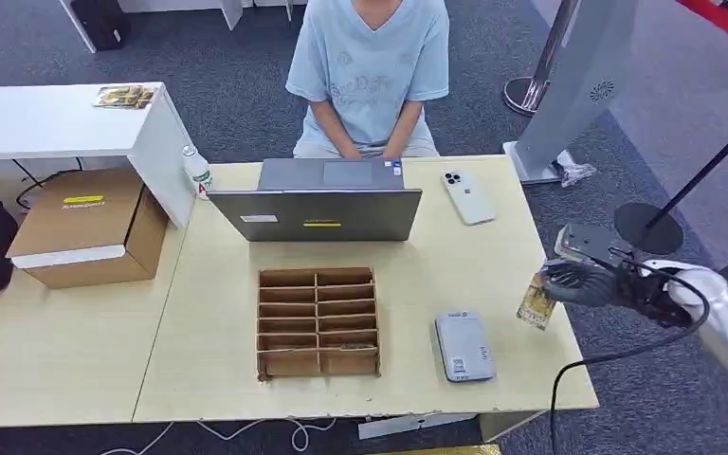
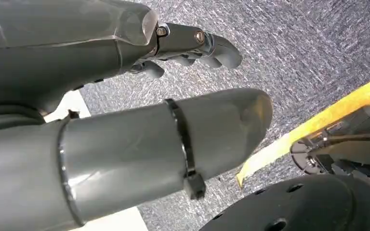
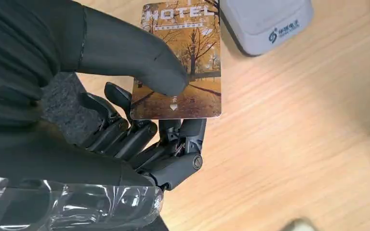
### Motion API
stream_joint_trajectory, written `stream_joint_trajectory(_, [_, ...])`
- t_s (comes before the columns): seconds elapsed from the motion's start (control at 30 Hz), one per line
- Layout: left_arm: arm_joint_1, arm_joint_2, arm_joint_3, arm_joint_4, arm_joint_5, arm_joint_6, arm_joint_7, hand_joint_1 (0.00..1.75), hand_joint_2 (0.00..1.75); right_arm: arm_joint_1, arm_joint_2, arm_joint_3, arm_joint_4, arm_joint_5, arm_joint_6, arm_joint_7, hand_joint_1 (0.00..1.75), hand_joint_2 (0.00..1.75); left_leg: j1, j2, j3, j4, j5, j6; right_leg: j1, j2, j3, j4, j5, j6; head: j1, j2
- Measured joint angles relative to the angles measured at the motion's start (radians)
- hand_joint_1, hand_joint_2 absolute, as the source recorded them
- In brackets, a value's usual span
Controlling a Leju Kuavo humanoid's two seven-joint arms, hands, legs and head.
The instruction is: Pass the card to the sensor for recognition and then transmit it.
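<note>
My right hand [image 1: 583, 282] pinches a hotel card [image 1: 536, 303] with an autumn-tree picture at the table's right edge. In the right wrist view the thumb presses the card [image 3: 188, 62] against the dark fingers [image 3: 139, 139] beneath it. The grey card sensor [image 1: 464, 345] lies flat on the table, a short way left of the card; its corner [image 3: 270, 24] is just beyond the card's far end. My left hand [image 2: 192, 48] hangs over grey carpet, holding nothing, fingers loosely curled.
A cardboard divider box [image 1: 318, 320] sits mid-table. A laptop [image 1: 322, 204] and white phone [image 1: 467, 196] lie in front of a seated person [image 1: 370, 76]. A cardboard carton [image 1: 85, 227] and bottle [image 1: 197, 172] stand left. Stanchion bases [image 1: 646, 227] are right.
</note>
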Motion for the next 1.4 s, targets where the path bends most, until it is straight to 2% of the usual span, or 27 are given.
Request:
stream_joint_trajectory(0.27, [0.0, 0.0, 0.001, 0.0, -0.009, -0.001, -0.003, 0.0, 0.0, 0.05, 0.034, 0.011, -0.042, 0.045, -0.014, -0.007, 1.75, 1.75, 0.0, 0.0, 0.0, 0.0, 0.0, 0.0, 0.0, 0.0, 0.0, 0.0, 0.0, 0.0, 0.0, 0.0])
stream_joint_trajectory(0.77, [0.0, -0.001, 0.005, 0.0, -0.017, -0.001, -0.007, 0.0, 0.0, 0.059, 0.097, 0.021, -0.048, 0.101, -0.021, -0.027, 1.75, 1.75, 0.0, 0.0, 0.0, 0.0, 0.0, 0.0, 0.0, 0.0, 0.0, 0.0, 0.0, 0.0, 0.0, 0.0])
stream_joint_trajectory(1.0, [0.0, -0.002, 0.005, 0.0, -0.027, -0.001, -0.01, 0.0, 0.0, 0.03, 0.148, 0.047, 0.007, 0.123, -0.005, -0.034, 1.75, 1.75, 0.0, 0.0, 0.0, 0.0, 0.001, 0.001, 0.0, 0.0, 0.0, 0.0, 0.0, 0.0, 0.0, 0.0])
stream_joint_trajectory(1.4, [0.0, -0.002, 0.006, 0.0, -0.033, -0.001, -0.013, 0.0, 0.0, -0.009, 0.229, 0.093, 0.156, 0.191, -0.044, -0.08, 1.75, 1.75, 0.0, 0.0, 0.0, 0.0, 0.001, 0.001, 0.0, 0.0, 0.0, 0.0, 0.0, 0.0, 0.0, 0.0])
